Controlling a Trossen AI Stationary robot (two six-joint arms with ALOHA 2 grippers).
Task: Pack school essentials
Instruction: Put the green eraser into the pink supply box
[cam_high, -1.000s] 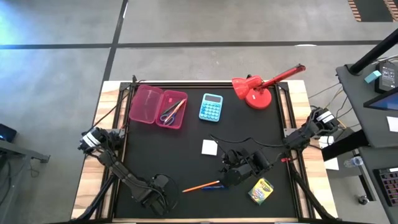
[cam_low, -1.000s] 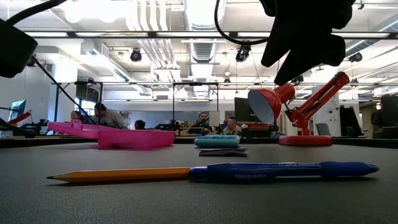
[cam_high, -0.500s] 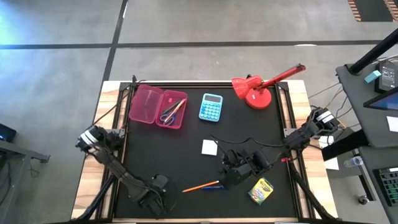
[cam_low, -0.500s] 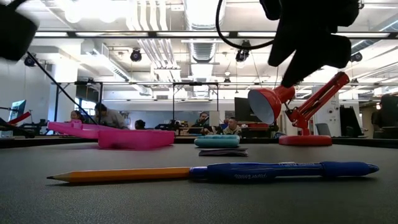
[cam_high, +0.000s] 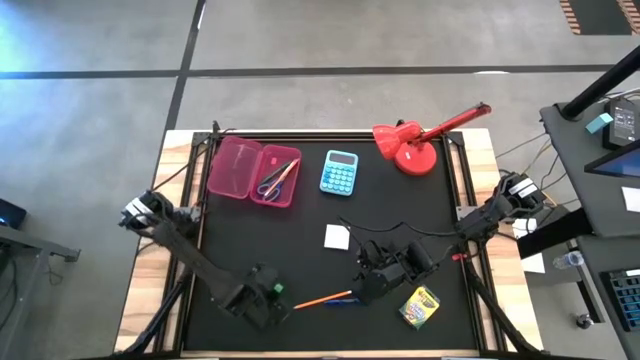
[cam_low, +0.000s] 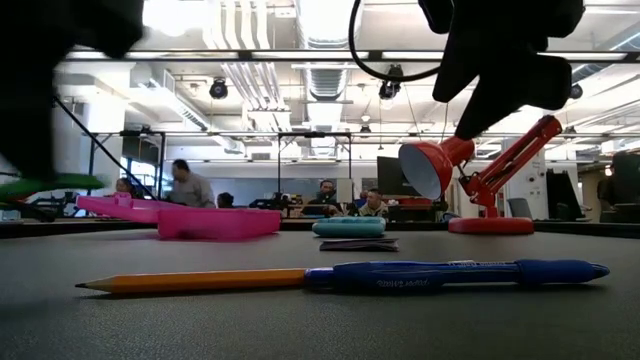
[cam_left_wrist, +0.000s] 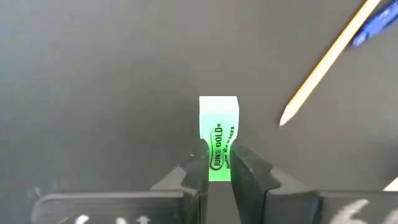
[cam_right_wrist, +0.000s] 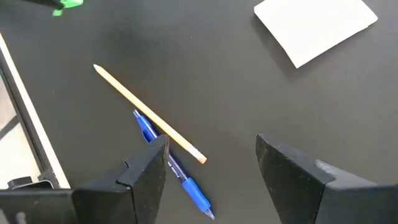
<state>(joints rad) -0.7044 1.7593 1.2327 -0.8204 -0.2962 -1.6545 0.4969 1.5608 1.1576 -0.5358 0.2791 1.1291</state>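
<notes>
Left gripper (cam_left_wrist: 217, 168) clamped on green eraser (cam_left_wrist: 218, 134), held low over the table's front-left near the pencil (cam_high: 318, 298) tip; right gripper (cam_right_wrist: 211, 165) fingers apart, hovering above pencil and pen (cam_high: 343, 299).

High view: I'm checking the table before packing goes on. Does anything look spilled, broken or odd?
Nothing stands out. The pink case lies open with scissors inside. The pencil and pen lie side by side, unbroken. The left gripper holds the green eraser cleanly; the right gripper hangs open.
</notes>
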